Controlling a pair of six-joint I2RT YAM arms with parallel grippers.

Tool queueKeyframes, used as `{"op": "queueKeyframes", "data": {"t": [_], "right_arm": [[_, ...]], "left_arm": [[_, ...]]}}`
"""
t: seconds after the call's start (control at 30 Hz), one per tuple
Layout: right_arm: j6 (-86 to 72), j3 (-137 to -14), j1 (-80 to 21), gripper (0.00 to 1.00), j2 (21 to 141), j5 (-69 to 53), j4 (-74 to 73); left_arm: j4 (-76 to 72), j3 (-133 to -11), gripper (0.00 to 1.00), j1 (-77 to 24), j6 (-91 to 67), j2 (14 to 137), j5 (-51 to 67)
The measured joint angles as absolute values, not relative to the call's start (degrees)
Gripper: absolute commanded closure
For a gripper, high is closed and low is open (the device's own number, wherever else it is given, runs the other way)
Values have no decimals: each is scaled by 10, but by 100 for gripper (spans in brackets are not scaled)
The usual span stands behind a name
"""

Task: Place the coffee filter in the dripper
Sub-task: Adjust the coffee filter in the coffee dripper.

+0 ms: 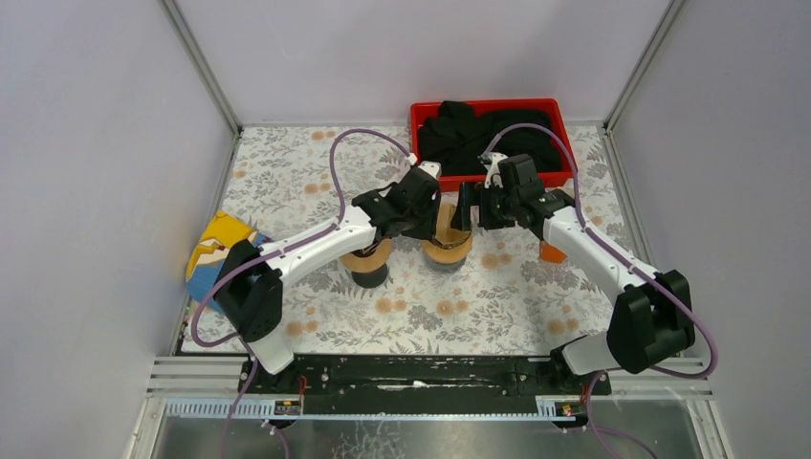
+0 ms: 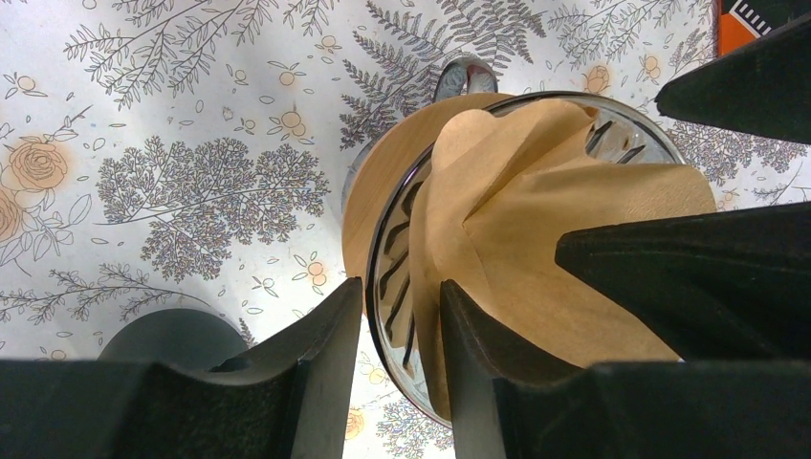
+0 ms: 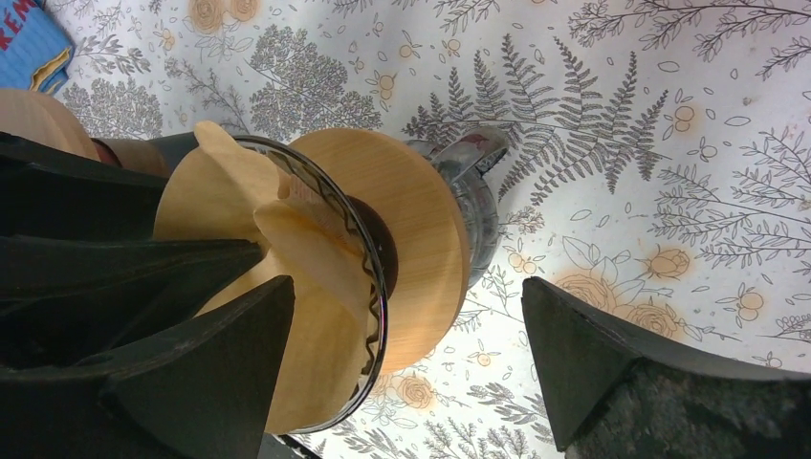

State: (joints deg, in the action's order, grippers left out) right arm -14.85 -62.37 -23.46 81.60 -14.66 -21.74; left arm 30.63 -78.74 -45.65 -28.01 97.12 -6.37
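I see the filter (image 2: 574,201) lying loosely in the dripper (image 2: 383,182) on the counter (image 2: 191,96), left gripper (image 2: 402,287) narrowly astride its rim, clamped or not I can't tell, right gripper (image 3: 406,287) spread wide over it.

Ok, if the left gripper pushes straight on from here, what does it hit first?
The dripper rim: it runs through the finger gap of the left gripper, with the filter edge just inside. Depth is unclear, so the fingers may already straddle it.
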Motion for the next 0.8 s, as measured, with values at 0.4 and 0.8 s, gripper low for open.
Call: {"op": "queueKeyframes", "data": {"t": [0.4, 0.8], "right_arm": [[-145, -625, -248, 4, 866, -146, -237], [-136, -639, -253, 3, 874, -101, -280]], "left_arm": [[306, -790, 58, -456, -280, 972, -64], [307, -790, 58, -457, -280, 972, -64]]}}
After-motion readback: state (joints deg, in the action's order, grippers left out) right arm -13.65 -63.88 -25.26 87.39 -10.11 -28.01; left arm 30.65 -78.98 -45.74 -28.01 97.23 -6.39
